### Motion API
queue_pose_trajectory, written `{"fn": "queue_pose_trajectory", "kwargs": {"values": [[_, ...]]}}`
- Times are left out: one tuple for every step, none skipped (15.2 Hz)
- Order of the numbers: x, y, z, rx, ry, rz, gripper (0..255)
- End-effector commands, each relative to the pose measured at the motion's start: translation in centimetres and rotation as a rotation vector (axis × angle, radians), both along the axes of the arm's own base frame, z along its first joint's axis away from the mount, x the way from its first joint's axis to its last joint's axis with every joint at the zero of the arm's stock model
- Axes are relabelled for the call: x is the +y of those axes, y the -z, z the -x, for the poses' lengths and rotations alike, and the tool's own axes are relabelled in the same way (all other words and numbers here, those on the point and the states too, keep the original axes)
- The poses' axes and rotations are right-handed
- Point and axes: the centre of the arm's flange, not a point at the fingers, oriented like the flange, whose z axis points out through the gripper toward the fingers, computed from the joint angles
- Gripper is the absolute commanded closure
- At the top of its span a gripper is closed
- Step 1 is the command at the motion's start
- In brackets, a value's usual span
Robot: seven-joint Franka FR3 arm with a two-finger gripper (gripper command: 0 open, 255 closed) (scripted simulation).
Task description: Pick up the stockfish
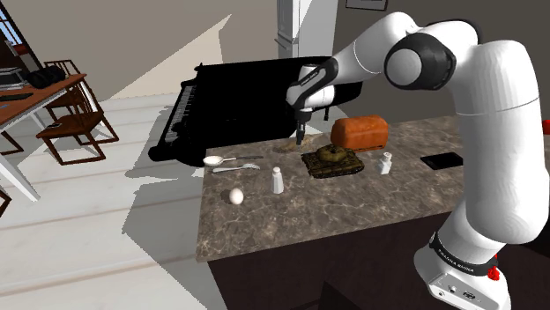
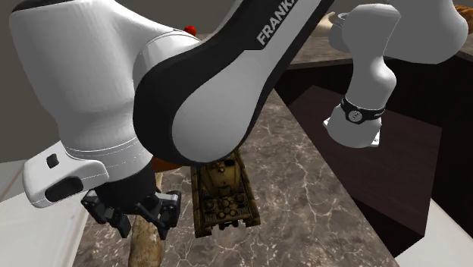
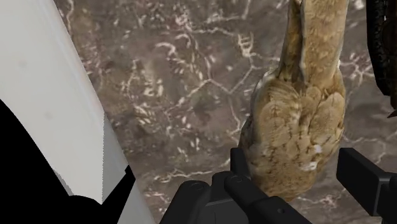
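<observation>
Marbled countertop [image 3: 178, 83]. Gripper [image 3: 296, 167] wide, straddling the dried stockfish [image 3: 299, 108], not visibly clamped. Approach looks done; closing and lifting are left to do.

The counter top [image 1: 370, 211] is rendered as brown stone, mottled and crossed by pale veins, smooth and with little shine. The stockfish [image 3: 299, 114] is shown dry and matt, tan in colour, its skin roughened by overlapping scales. The arm [image 2: 189, 98] is covered in a smooth white shell with a soft gloss, while the gripper [image 3: 297, 168] is drawn in matt black, much like plastic. A toy tank [image 2: 223, 190] is finished in dull olive camouflage. The spoon [image 1: 220, 160] is given a bright metal sheen, the piano [image 1: 220, 106] a black lacquered look, and the chair [image 1: 75, 123] a reddish-brown wood.
</observation>
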Motion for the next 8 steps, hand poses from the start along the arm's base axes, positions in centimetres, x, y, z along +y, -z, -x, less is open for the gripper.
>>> {"fn": "queue_pose_trajectory", "kwargs": {"values": [[-0.2,-1.1,-0.1,0.000,0.000,0.000,255],[-0.2,-1.7,-0.1,0.000,0.000,0.000,255],[-0.2,-2.2,-0.1,0.000,0.000,0.000,255],[-0.2,-2.7,-0.1,0.000,0.000,0.000,255],[-0.2,-3.2,-0.1,0.000,0.000,0.000,255],[-0.2,-3.8,-0.1,0.000,0.000,0.000,255],[-0.2,-3.8,-0.1,0.000,0.000,0.000,255],[-0.2,-3.8,-0.1,0.000,0.000,0.000,255]]}}
